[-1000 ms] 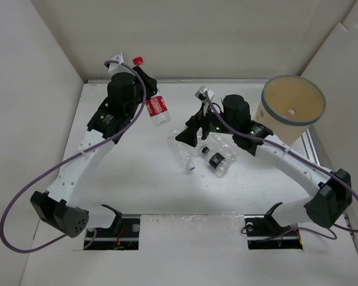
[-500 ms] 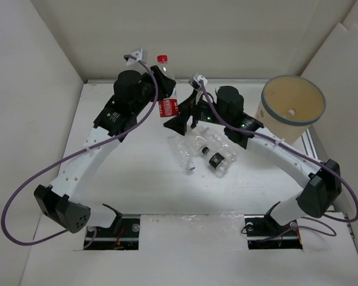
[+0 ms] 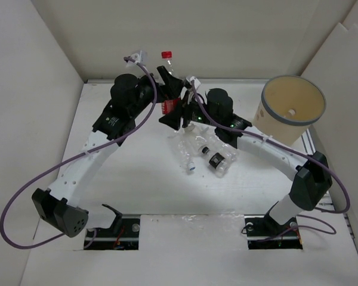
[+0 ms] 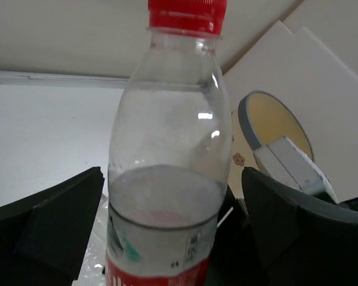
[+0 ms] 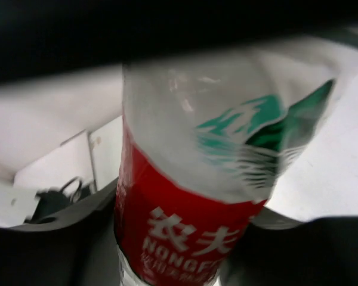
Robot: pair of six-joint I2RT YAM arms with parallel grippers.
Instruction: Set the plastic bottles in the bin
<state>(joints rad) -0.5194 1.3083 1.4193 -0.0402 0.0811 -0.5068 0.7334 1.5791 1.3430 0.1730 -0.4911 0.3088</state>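
A clear plastic bottle (image 3: 169, 89) with a red cap and red label stands upright in the air at the back of the table. My right gripper (image 3: 174, 113) is shut on its red label (image 5: 185, 226), one dark finger (image 5: 77, 238) pressed on each side. My left gripper (image 3: 167, 80) is open around the bottle's upper body (image 4: 167, 149), with a gap between each finger (image 4: 53, 226) and the plastic. Four more plastic bottles lie together on the table: a white-capped one (image 3: 185, 156), a black-labelled one (image 3: 217, 161) and two clear ones (image 3: 200, 145). The tan bin (image 3: 286, 89) stands at the right.
The bin's grey-banded rim (image 4: 246, 113) shows behind the bottle in the left wrist view. Something small and white (image 3: 291, 111) lies inside the bin. White walls close the table at the back and on both sides.
My right gripper has moved left and up to the red-label bottle and shut on it. My left gripper, which carried the bottle rightward, has opened around it.
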